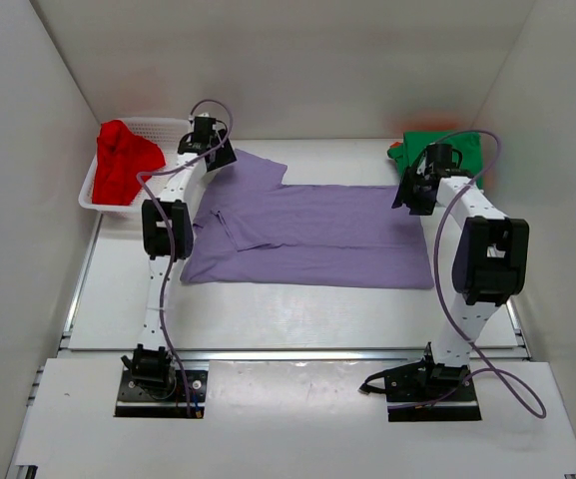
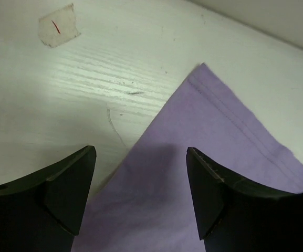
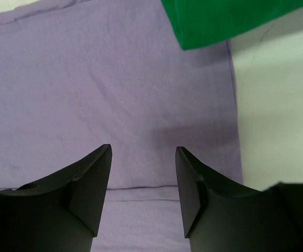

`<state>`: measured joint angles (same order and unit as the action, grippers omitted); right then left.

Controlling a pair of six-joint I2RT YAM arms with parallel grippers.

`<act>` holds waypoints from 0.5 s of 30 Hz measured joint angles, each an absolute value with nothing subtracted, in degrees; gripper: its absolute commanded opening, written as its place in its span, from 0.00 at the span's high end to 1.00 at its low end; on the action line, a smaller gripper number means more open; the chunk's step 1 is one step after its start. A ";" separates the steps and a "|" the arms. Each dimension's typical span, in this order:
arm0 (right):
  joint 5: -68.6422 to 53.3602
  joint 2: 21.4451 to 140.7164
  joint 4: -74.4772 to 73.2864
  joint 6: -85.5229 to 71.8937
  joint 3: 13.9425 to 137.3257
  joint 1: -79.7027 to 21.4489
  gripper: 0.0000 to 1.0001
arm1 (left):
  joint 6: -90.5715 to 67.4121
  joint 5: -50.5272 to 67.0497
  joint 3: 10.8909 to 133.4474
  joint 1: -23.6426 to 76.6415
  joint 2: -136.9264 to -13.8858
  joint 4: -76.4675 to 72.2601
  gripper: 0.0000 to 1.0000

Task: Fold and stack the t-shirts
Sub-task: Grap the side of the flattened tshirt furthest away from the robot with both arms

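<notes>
A lavender-purple t-shirt (image 1: 307,235) lies spread flat across the middle of the table. My left gripper (image 1: 218,155) hovers over its far-left sleeve corner (image 2: 219,136). In the left wrist view the left gripper (image 2: 140,152) stands open, with nothing between the jaws. My right gripper (image 1: 407,195) hangs over the shirt's right hem (image 3: 114,79), also open (image 3: 143,148) and empty. A red t-shirt (image 1: 123,160) is bunched in the basket. A green t-shirt (image 1: 462,150) lies at the far right, its edge (image 3: 219,18) overlapping the lavender cloth.
A white mesh basket (image 1: 163,126) stands at the far left corner. A strip of orange cloth (image 1: 427,122) shows behind the green shirt. White walls close in the table on three sides. A tape patch (image 2: 59,24) is stuck to the tabletop near the sleeve.
</notes>
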<state>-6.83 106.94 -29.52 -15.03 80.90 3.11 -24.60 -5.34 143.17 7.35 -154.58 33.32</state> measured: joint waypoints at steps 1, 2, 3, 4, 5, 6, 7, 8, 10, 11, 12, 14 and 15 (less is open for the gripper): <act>-6.70 107.28 -29.39 -15.03 81.32 3.11 0.50 | -24.49 -5.28 144.38 7.35 -155.52 33.91 0.20; -6.66 107.63 -29.30 -15.03 81.69 3.14 0.51 | -24.25 -5.21 144.73 7.35 -156.16 34.20 0.21; -6.57 108.01 -29.12 -15.03 82.00 3.14 0.51 | -24.45 -4.95 144.86 7.35 -156.20 34.20 0.23; -6.48 108.40 -29.06 -15.03 82.21 3.18 0.50 | -24.45 -4.67 144.75 7.33 -156.11 34.63 0.27; -6.50 108.75 -28.93 -15.03 82.35 3.27 0.50 | -24.51 -4.43 144.44 7.27 -156.03 34.39 0.36; -6.50 109.10 -28.75 -15.05 82.37 3.44 0.50 | -24.77 -3.81 143.81 7.20 -155.76 33.98 0.44; -6.48 109.45 -28.51 -15.09 82.37 3.64 0.50 | -24.97 -3.31 143.09 7.18 -155.50 33.65 0.56; -6.50 109.80 -28.14 -15.16 82.41 3.97 0.49 | -25.26 -2.59 142.43 7.18 -155.22 33.36 0.62; -6.46 110.61 -27.29 -15.33 82.63 4.75 0.48 | -25.15 -1.13 141.78 7.16 -155.09 33.28 0.86; -6.42 111.09 -26.92 -15.46 82.89 5.26 0.48 | -25.32 -0.43 141.78 7.07 -155.09 33.41 1.00; -6.28 111.61 -26.70 -15.55 83.40 5.65 0.47 | -25.32 0.03 141.78 7.03 -155.09 33.98 1.00; -5.80 113.30 -25.58 -15.68 85.12 6.44 0.42 | -24.97 1.50 141.93 7.03 -155.09 35.11 1.00; -5.61 114.04 -25.06 -15.92 85.95 6.59 0.40 | -25.04 1.87 142.08 7.03 -155.09 35.53 1.00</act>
